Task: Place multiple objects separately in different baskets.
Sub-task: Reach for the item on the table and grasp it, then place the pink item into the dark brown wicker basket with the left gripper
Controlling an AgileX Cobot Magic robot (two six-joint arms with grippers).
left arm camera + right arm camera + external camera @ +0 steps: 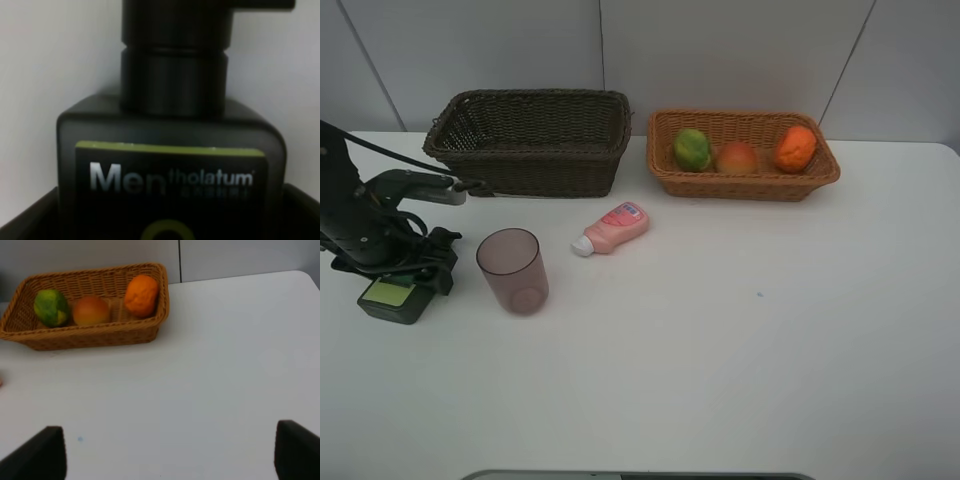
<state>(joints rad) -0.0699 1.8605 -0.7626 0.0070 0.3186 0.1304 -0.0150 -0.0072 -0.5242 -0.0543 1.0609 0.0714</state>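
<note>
Left hand: fingers set wide apart, one on each side of the dark green pump bottle. Whether they press on its sides cannot be confirmed. The bottle lies label-up on the white worktop at the left edge, under the left arm.

Right hand: fingertips well apart, nothing between them, above bare worktop.

Mauve cup: upright on the worktop, just beside the left arm, on its right in the high view.

Pink bottle: lying on its side, white cap towards the cup, in front of the near right corner of the dark brown basket.

Light tan basket: to the right of the dark one, holding the green fruit, the peach-like fruit and the orange in a row.
</note>
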